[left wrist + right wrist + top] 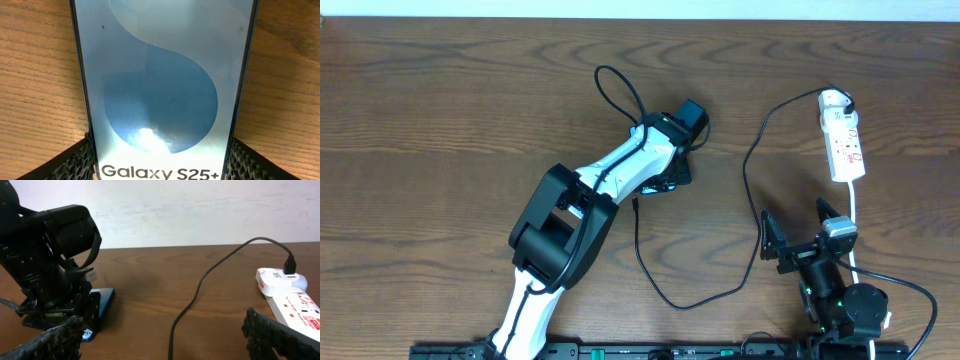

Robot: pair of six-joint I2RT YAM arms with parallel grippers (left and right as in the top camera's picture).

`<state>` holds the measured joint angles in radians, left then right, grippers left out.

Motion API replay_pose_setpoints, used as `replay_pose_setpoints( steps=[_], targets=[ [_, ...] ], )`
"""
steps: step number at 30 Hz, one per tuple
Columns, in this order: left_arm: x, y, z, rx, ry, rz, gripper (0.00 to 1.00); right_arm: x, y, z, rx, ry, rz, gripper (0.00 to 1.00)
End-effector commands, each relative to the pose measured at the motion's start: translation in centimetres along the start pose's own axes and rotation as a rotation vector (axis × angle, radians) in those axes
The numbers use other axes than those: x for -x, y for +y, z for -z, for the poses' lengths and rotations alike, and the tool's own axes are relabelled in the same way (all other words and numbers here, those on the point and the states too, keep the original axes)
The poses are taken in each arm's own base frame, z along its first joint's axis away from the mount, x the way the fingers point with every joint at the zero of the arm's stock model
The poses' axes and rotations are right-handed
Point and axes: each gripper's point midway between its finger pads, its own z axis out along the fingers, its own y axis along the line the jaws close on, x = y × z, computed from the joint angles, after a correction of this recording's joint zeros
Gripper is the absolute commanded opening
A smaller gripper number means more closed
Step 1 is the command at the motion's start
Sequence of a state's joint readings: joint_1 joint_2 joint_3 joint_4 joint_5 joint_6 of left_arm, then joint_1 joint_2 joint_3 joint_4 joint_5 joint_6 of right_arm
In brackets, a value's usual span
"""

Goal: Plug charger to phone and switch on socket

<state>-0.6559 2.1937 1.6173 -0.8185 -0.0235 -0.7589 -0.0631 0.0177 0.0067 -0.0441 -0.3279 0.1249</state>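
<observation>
Reaching from the near left edge of the brown wooden table (440,120) towards its middle, my white-and-black left arm lies long and low. My left gripper (161,162) is closed across the width of the slim black-edged phone (160,75), with a black textured pad (75,160) against each long edge. The phone sits about mid-table, mostly hidden under my wrist from overhead. Its screen faces my left wrist camera: pale grey-blue with a big darker blue swirl, a bright spot of glare, and "Galaxy S25+" in black at the end nearest my pads. My right arm is folded short at the near right edge, and my right gripper (798,230) has its jaws spread wide around nothing. The long white power strip (842,135) with red markings lies just beyond it on the right. The thin black charger cable (747,180) leaves the strip's far end, sweeps past my right gripper and curls back. Its small plug (636,203) lies just beside the phone's near end, and it is not plugged in.
</observation>
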Motion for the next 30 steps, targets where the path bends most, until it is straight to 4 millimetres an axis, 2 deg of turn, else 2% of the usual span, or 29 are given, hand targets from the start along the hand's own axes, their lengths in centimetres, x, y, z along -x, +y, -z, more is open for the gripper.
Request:
replay_pose_setpoints(
  steps=[1,8,12,14,18,24,30],
  targets=[
    [0.9,0.7,0.6,0.008,-0.014,0.024,0.40,-0.2,0.3,0.0,0.016,0.007,-0.010,0.99],
    [2.5,1.8,4.6,-0.027,-0.044,0.089,0.30,-0.2,0.1,0.0,0.005,0.005,-0.010,0.99],
    [2.9,0.8,6.6,-0.080,-0.039,0.096,0.29,-0.2,0.4,0.0,0.020,0.007,-0.012,0.99],
    [3.1,0.4,7.0,-0.099,-0.040,0.115,0.29,-0.2,1.1,0.0,0.061,0.014,-0.099,0.99],
    [3.2,0.4,7.1,-0.100,-0.043,0.123,0.29,-0.5,3.5,0.3,0.194,0.069,-0.423,0.99],
    [3.0,0.7,6.6,-0.086,-0.036,0.122,0.29,-0.5,3.9,0.4,0.208,0.101,-0.651,0.99],
    [2.1,1.3,4.4,-0.048,0.000,0.120,0.29,-1.5,5.2,0.7,0.279,0.169,-0.614,1.00]
  ],
)
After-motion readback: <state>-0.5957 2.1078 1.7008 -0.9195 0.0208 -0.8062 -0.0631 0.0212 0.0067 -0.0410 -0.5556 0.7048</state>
